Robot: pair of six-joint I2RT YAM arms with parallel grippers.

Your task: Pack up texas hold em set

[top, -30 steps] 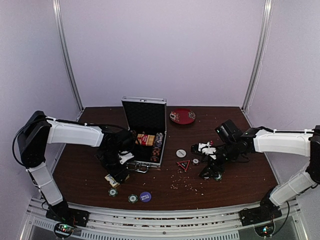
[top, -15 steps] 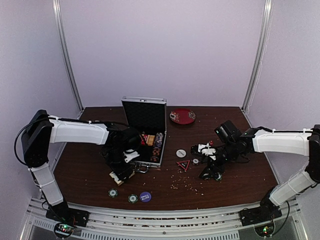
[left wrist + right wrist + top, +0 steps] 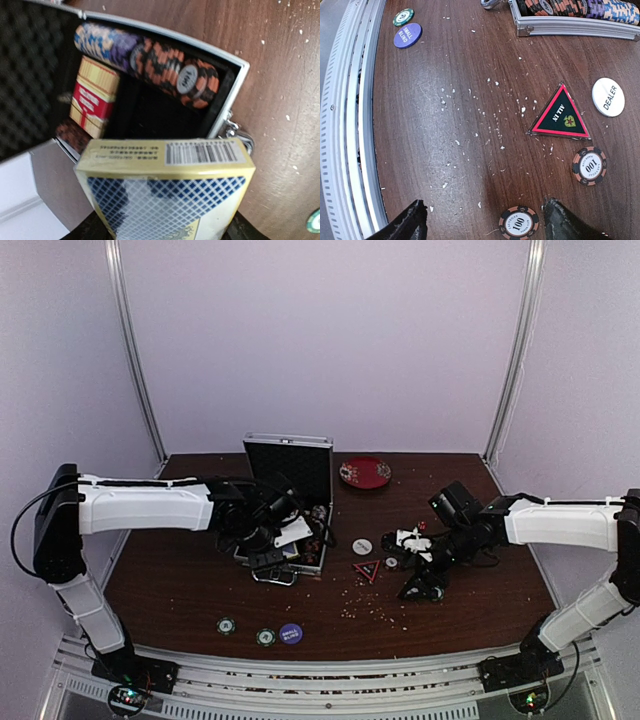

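Left gripper (image 3: 165, 222) pinches blue card deck (image 3: 167, 200) above case (image 3: 239, 85); skewed release may wedge it on chip row (image 3: 150, 55); right gripper (image 3: 485, 222) spread.

You see the silver case (image 3: 289, 472) open, lid upright; chip row (image 3: 150, 57) and red deck (image 3: 94, 100) inside, blue deck (image 3: 167, 197) poised above.

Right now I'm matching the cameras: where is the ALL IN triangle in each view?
Top external: ALL IN triangle, mid-table, right of the silver case.
Left wrist: not in view.
Right wrist: right of centre, below the case's edge.
Shared landmark: the silver case, in all three.
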